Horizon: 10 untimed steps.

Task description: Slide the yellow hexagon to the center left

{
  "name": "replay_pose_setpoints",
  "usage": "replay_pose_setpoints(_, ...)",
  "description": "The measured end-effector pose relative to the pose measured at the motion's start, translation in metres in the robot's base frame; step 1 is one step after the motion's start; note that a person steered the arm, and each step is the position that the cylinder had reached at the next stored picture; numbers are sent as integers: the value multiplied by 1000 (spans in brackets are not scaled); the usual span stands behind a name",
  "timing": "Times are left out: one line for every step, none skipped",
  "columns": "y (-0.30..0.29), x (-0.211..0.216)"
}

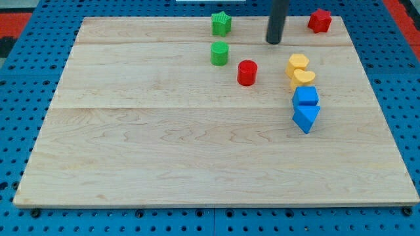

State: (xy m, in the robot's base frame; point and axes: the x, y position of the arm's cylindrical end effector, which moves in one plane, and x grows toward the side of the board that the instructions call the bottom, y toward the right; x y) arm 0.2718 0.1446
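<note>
The yellow hexagon (297,63) lies right of the board's middle, near the top. A yellow heart-like block (303,78) touches it just below. My tip (273,41) is the lower end of the dark rod, up and to the left of the yellow hexagon, apart from it. A red cylinder (247,72) sits left of the hexagon. A blue cube (306,97) and a blue triangle-like block (306,118) continue the column below the yellow blocks.
A green star (221,23) is at the top centre and a green cylinder (219,53) is below it. A red block (320,20) sits at the top right. The wooden board (131,144) rests on a blue pegboard.
</note>
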Motion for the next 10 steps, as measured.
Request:
replay_pose_setpoints(29, 23)
replay_pose_setpoints(39, 44)
replay_pose_setpoints(40, 67)
replay_pose_setpoints(39, 74)
replay_pose_setpoints(39, 75)
replay_pose_setpoints(26, 80)
replay_pose_setpoints(17, 98)
replay_pose_setpoints(-9, 103)
replay_pose_setpoints(-12, 81)
replay_pose_setpoints(-28, 70)
